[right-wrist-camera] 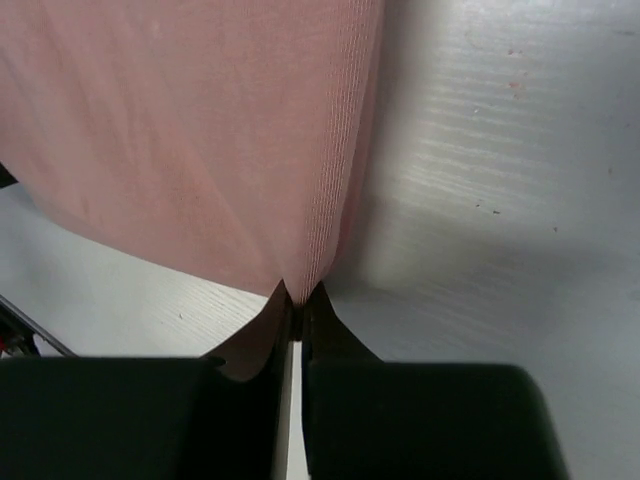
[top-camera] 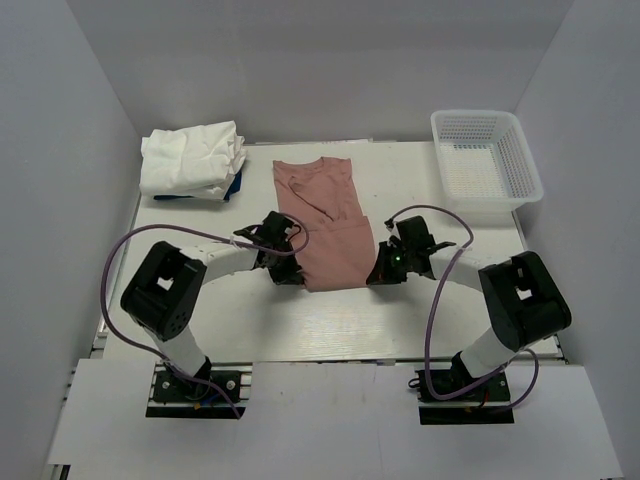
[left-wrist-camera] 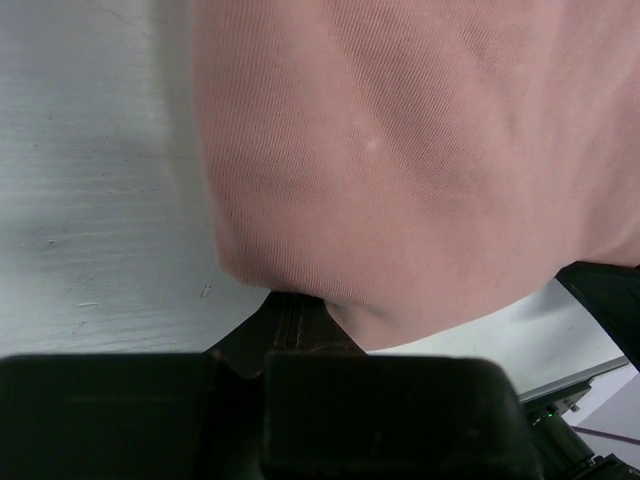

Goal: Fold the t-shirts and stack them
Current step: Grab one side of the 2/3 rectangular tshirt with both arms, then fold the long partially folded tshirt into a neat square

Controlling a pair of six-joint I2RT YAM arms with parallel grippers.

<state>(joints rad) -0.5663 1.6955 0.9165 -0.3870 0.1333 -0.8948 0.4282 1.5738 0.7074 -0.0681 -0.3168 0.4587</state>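
A dusty pink t-shirt (top-camera: 326,222) lies on the white table's middle, folded into a narrow strip running front to back. My left gripper (top-camera: 288,272) is shut on the shirt's near left corner; the pink cloth (left-wrist-camera: 400,170) drapes over the fingers (left-wrist-camera: 285,320) in the left wrist view. My right gripper (top-camera: 377,272) is shut on the near right corner; its fingers (right-wrist-camera: 325,325) pinch the pink fabric edge (right-wrist-camera: 335,240) in the right wrist view. A pile of white t-shirts (top-camera: 192,158) sits at the back left. No print shows on the pink shirt.
A white plastic mesh basket (top-camera: 487,160) stands at the back right. Something blue (top-camera: 234,185) peeks out under the white pile. White walls close in the table on three sides. Purple cables (top-camera: 440,290) loop from both arms.
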